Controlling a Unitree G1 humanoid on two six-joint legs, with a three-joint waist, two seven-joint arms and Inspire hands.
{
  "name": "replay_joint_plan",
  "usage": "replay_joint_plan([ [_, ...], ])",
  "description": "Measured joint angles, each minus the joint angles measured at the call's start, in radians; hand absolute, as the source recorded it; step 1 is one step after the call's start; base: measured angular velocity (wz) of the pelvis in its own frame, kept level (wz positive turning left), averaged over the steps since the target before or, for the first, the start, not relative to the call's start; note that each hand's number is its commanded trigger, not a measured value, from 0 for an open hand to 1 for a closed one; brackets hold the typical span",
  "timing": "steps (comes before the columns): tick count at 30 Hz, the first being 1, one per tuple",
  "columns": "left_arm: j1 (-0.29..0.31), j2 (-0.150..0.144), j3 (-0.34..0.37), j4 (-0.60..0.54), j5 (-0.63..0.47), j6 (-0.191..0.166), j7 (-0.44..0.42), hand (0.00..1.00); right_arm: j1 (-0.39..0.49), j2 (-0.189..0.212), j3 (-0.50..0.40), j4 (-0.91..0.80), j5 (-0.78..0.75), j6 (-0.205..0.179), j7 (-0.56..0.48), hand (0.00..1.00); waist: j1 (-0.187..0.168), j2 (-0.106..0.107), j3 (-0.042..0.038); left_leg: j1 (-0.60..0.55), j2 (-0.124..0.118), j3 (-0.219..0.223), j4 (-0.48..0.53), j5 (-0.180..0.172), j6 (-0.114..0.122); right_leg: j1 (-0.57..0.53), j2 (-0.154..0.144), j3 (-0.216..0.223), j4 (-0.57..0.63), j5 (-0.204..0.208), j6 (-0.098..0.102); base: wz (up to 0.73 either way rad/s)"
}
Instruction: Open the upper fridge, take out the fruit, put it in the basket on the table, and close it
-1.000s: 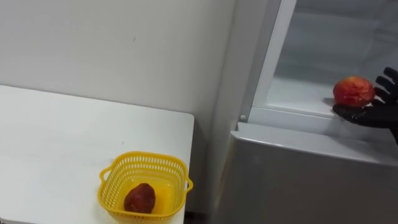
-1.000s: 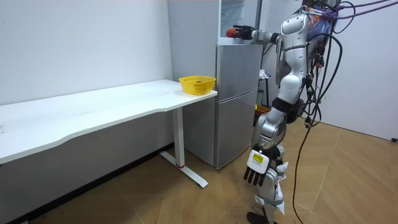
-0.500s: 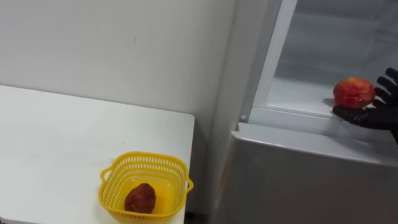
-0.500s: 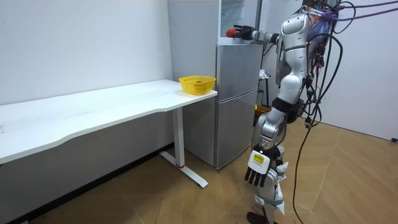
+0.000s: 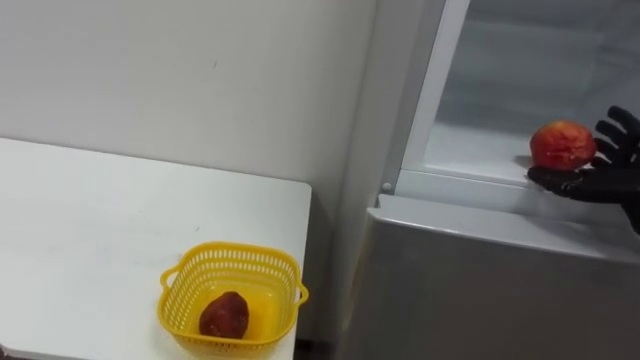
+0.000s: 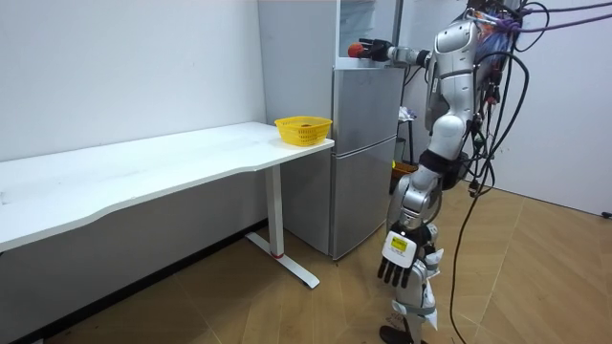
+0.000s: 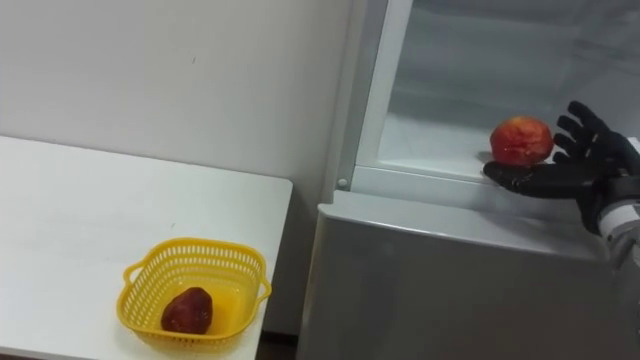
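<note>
Red fruit [image 5: 562, 145] sits at front edge of upper fridge [image 5: 480, 280] shelf. Right hand [image 5: 590, 180] spread beside it, thumb along its front, fingers apart, touching. Left hand [image 6: 397, 260] hangs low, fingers relaxed. Yellow basket [image 5: 232, 258] on surface [image 5: 100, 220] holds dark red fruit [image 5: 224, 315].

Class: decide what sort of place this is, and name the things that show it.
Probably a lab room staged for housework: a fridge with its upper compartment open, a long white table bearing a yellow basket, bare walls.
</note>
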Motion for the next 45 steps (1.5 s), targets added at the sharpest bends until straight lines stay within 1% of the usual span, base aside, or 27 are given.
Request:
replay_joint_plan([
  [2, 0.0, 0.0, -0.011, 0.0, 0.0, 0.004, -0.004, 0.0, -0.012, 0.0, 0.009, 0.017, 0.0, 0.001, -0.009, 0.0, 0.0, -0.001, -0.0002, -0.001, 0.0, 0.0, 0.002, 0.0, 0.0, 0.0, 0.0, 0.0, 0.0, 0.0, 0.0, 0.0],
  [6, -0.001, 0.0, -0.012, 0.0, 0.0, 0.004, -0.008, 0.0, -0.023, 0.0, 0.024, 0.028, 0.003, 0.005, -0.023, 0.0, 0.001, -0.005, 0.0003, -0.003, 0.0, -0.002, 0.005, 0.0, 0.0, 0.0, 0.0, 0.0, 0.0, 0.0, 0.0, 0.0],
  [11, -0.004, 0.001, -0.013, 0.001, -0.001, 0.007, -0.006, 0.0, -0.034, 0.0, 0.039, 0.057, 0.013, 0.006, -0.048, 0.0, 0.0, -0.019, 0.0018, -0.013, 0.001, -0.008, 0.013, 0.0, -0.001, -0.003, 0.001, 0.001, -0.001, 0.0, 0.0, 0.03],
  [13, -0.006, 0.002, -0.013, 0.001, -0.001, 0.008, -0.004, 0.0, -0.044, 0.0, 0.041, 0.073, 0.013, 0.007, -0.063, 0.0, 0.002, -0.031, 0.0047, -0.021, 0.001, -0.01, 0.018, 0.0, -0.001, -0.009, 0.001, 0.001, -0.002, 0.0, -0.001, 0.02],
  [16, -0.014, 0.003, -0.028, 0.015, -0.001, 0.01, 0.003, 0.0, -0.045, 0.0, 0.051, 0.075, 0.015, 0.001, -0.078, 0.0, 0.003, -0.037, 0.0031, -0.037, 0.001, -0.011, 0.027, -0.001, -0.001, -0.021, 0.001, 0.001, -0.002, 0.003, -0.004, 0.0],
  [18, -0.023, 0.006, -0.038, 0.029, -0.001, 0.01, 0.003, 0.0, -0.045, 0.0, 0.065, 0.075, 0.018, -0.006, -0.088, 0.0, 0.003, -0.036, 0.0032, -0.04, 0.002, -0.013, 0.029, -0.001, -0.001, -0.022, 0.002, -0.001, -0.002, 0.004, -0.004, 0.0],
  [22, -0.023, 0.014, -0.04, 0.031, -0.001, 0.008, 0.006, 0.0, -0.045, 0.0, 0.076, 0.075, 0.013, -0.027, -0.104, 0.0, 0.004, -0.033, 0.0044, -0.047, 0.003, -0.018, 0.035, 0.0, -0.003, -0.024, 0.002, -0.004, -0.002, 0.004, -0.005, 0.02],
  [26, -0.02, 0.018, -0.042, 0.029, -0.001, -0.003, 0.015, 0.0, -0.047, -0.001, 0.075, 0.075, -0.015, -0.037, -0.114, 0.0, 0.004, -0.028, 0.0054, -0.069, 0.004, -0.024, 0.053, -0.002, -0.004, -0.037, 0.0, -0.009, 0.004, 0.004, -0.005, 0.03],
  [31, -0.017, 0.019, -0.05, 0.029, -0.001, -0.005, 0.015, 0.0, -0.062, 0.0, 0.081, 0.075, -0.025, -0.044, -0.129, 0.0, 0.009, -0.016, 0.0123, -0.073, 0.004, -0.025, 0.061, -0.002, -0.004, -0.04, -0.001, -0.01, 0.009, 0.002, -0.004, 0.0],
  [34, -0.014, 0.019, -0.048, 0.027, -0.001, -0.012, 0.016, 0.0, -0.064, 0.0, 0.079, 0.066, -0.025, -0.046, -0.14, 0.0, 0.013, -0.016, 0.0105, -0.088, 0.004, -0.025, 0.065, -0.002, -0.005, -0.056, -0.003, -0.011, 0.018, 0.0, -0.006, 0.0],
  [39, -0.006, 0.019, -0.049, 0.017, -0.001, -0.013, 0.021, 0.0, -0.064, 0.0, 0.084, 0.066, -0.024, -0.046, -0.172, 0.0, 0.025, -0.017, 0.0086, -0.089, 0.005, -0.026, 0.064, 0.001, -0.008, -0.057, -0.003, -0.015, 0.02, 0.0, -0.009, 0.0],
  [40, -0.005, 0.019, -0.051, 0.016, -0.001, -0.013, 0.023, 0.0, -0.064, 0.0, 0.088, 0.066, -0.024, -0.046, -0.183, 0.0, 0.029, -0.018, 0.0076, -0.089, 0.006, -0.026, 0.064, 0.002, -0.009, -0.058, -0.003, -0.014, 0.022, -0.001, -0.009, 0.0],
  [41, -0.004, 0.019, -0.053, 0.016, -0.001, -0.013, 0.025, 0.0, -0.066, 0.0, 0.097, 0.066, -0.023, -0.046, -0.196, 0.0, 0.032, -0.024, 0.0039, -0.089, 0.005, -0.026, 0.063, 0.003, -0.009, -0.063, -0.006, -0.014, 0.033, -0.004, -0.014, 0.0],
  [42, -0.003, 0.019, -0.053, 0.016, -0.001, -0.013, 0.025, 0.0, -0.066, 0.0, 0.1, 0.066, -0.023, -0.046, -0.202, 0.0, 0.033, -0.023, 0.004, -0.09, 0.004, -0.026, 0.063, 0.004, -0.01, -0.065, -0.008, -0.015, 0.038, -0.006, -0.016, 0.03],
  [45, -0.001, 0.02, -0.053, 0.016, -0.001, -0.013, 0.023, 0.0, -0.085, 0.0, 0.109, 0.066, -0.023, -0.039, -0.226, 0.0, 0.036, -0.027, -0.0002, -0.102, 0.004, -0.033, 0.064, 0.007, -0.013, -0.08, -0.01, -0.018, 0.049, -0.011, -0.022, 0.06],
])
